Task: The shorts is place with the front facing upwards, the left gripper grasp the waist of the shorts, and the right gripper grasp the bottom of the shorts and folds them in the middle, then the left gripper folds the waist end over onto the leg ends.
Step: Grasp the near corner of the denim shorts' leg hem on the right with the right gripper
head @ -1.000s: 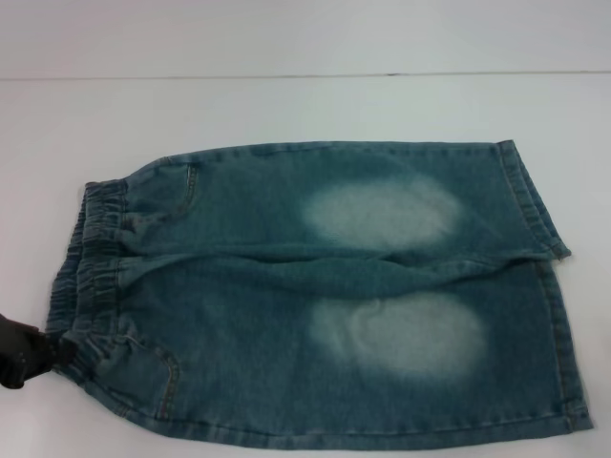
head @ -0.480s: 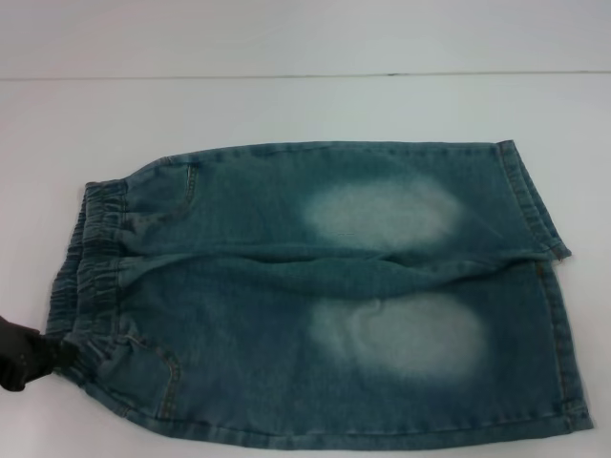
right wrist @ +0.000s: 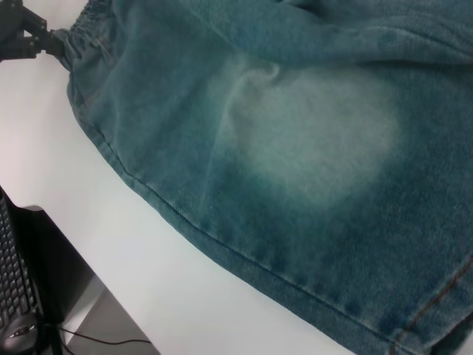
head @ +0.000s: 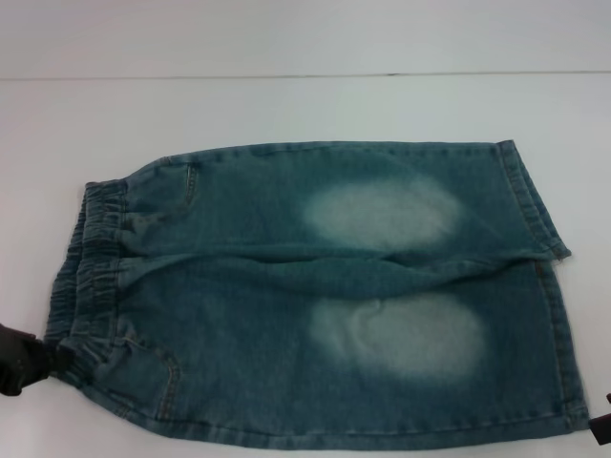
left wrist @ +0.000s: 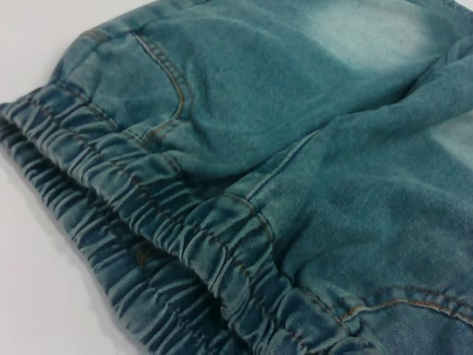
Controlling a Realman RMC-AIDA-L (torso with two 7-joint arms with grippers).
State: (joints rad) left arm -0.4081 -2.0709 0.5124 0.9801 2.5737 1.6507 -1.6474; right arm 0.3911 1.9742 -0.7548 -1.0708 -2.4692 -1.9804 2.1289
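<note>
Blue denim shorts (head: 315, 286) lie flat on the white table (head: 286, 105). The puckered waist of the shorts (head: 91, 267) points left, and the bottom of the shorts, two straight leg hems (head: 535, 205), points right. My left gripper (head: 57, 359) is at the near corner of the waist and looks shut on it. The right wrist view shows the same left gripper (right wrist: 58, 41) pinching that corner. The left wrist view shows the elastic band (left wrist: 148, 251) at its lower left. Only a dark sliver of my right gripper (head: 603, 429) shows at the frame's edge, beside the near leg hem (head: 571, 372).
The near table edge (right wrist: 148, 274) runs close along the shorts' near side seam. Below it, off the table, sit a black keyboard (right wrist: 11, 274) and a mouse (right wrist: 21, 329). White tabletop (head: 305, 114) stretches beyond the shorts.
My left gripper has hardly moved at the waist corner. A bit of my right gripper has come into the head view at the lower right.
</note>
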